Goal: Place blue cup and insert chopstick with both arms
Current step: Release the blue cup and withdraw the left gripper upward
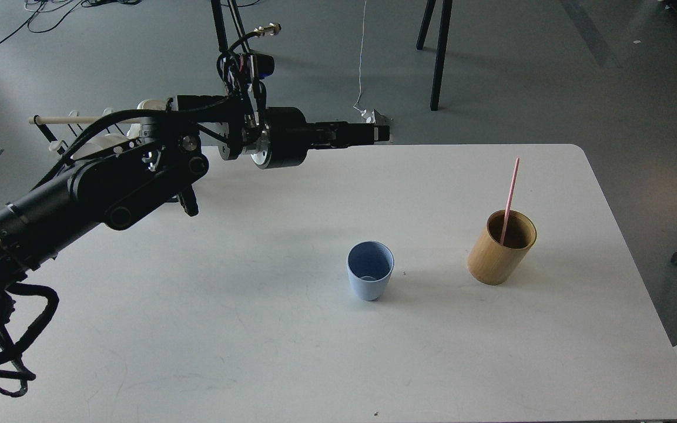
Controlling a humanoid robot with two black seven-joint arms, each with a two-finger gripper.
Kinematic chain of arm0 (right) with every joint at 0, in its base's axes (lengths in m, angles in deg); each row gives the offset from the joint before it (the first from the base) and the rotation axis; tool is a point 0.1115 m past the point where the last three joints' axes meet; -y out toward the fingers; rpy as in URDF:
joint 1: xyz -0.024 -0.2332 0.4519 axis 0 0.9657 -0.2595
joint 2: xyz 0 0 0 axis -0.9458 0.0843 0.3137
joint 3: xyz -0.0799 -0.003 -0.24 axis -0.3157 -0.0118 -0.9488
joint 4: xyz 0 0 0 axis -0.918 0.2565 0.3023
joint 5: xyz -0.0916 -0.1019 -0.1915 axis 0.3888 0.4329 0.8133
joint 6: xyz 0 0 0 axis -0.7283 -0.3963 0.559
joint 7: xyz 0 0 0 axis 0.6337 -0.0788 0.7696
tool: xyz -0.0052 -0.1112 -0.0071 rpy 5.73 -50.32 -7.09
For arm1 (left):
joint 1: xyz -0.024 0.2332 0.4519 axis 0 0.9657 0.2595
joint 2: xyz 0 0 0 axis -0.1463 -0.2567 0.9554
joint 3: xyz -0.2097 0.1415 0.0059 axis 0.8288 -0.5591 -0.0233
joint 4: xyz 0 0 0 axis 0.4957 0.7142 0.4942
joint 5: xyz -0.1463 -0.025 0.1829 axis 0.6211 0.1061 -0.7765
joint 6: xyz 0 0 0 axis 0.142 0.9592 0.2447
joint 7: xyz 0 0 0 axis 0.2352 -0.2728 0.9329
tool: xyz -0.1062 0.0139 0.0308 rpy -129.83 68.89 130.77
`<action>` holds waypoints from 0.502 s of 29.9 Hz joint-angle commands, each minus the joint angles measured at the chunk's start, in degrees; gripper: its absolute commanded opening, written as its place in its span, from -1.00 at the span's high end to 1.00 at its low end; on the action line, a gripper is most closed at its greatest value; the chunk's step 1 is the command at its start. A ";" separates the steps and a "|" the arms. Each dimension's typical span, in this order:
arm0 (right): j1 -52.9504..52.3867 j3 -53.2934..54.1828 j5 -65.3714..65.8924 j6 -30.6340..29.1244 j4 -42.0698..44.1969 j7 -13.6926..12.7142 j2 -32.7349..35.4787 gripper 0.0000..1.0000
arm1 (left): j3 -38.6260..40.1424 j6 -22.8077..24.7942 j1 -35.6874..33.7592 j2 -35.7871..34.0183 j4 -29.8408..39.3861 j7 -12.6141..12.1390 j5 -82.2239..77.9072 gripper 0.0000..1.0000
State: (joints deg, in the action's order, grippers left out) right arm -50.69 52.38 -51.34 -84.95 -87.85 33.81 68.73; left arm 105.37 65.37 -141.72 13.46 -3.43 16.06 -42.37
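Standing upright on a smooth matte white table [291, 352]: a small light-blue cup [370, 277], tapered, handleless, with a darker blue hollow, its mouth facing up and holding nothing. Sitting well below and slightly right of the left pincer [381, 133], clearly apart from it, nothing touching.

Standing further right of the cup, near but not touching: a tan bamboo cylinder [500, 249], taller, straight-walled, with a dark inside. Leaning inside that cylinder: a thin straight pink chopstick [510, 200], its lower end hidden within, its upper end sticking up well above the rim and tilting slightly right. Lying well to the right of the pincer and lower.

Reaching in from the left edge: the left arm [97, 194], black, glossy, jointed with metal fittings and looped cables. Pointing rightward over the far table edge: its pincer, seen small and dark, fingers not separable, so spread or pressed together cannot be told; holding nothing visible, touching nothing.

Showing behind the arm, partly hidden: a pale wooden rod [74, 119] and white mugs [103, 144].
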 commanded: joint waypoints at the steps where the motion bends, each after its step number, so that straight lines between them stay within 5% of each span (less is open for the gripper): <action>1: 1.85 -0.97 8.26 2.32 -7.12 0.25 3.47 -0.98 | 5.00 0.02 0.54 -2.60 -3.35 -0.10 25.13 -0.99; 7: 5.01 -1.06 17.84 10.85 -13.46 0.43 3.83 -0.96 | 10.37 0.02 1.51 -2.69 -14.16 -0.01 63.82 -0.99; 15: 9.41 -4.21 48.75 18.23 -21.02 -0.01 4.62 -0.96 | 12.22 0.02 1.50 -1.37 -27.97 -0.10 77.76 -0.99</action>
State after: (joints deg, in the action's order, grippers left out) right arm -42.67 50.63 -15.54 -69.47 -106.46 34.19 73.03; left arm 117.24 65.37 -140.68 11.39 -28.65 15.97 32.31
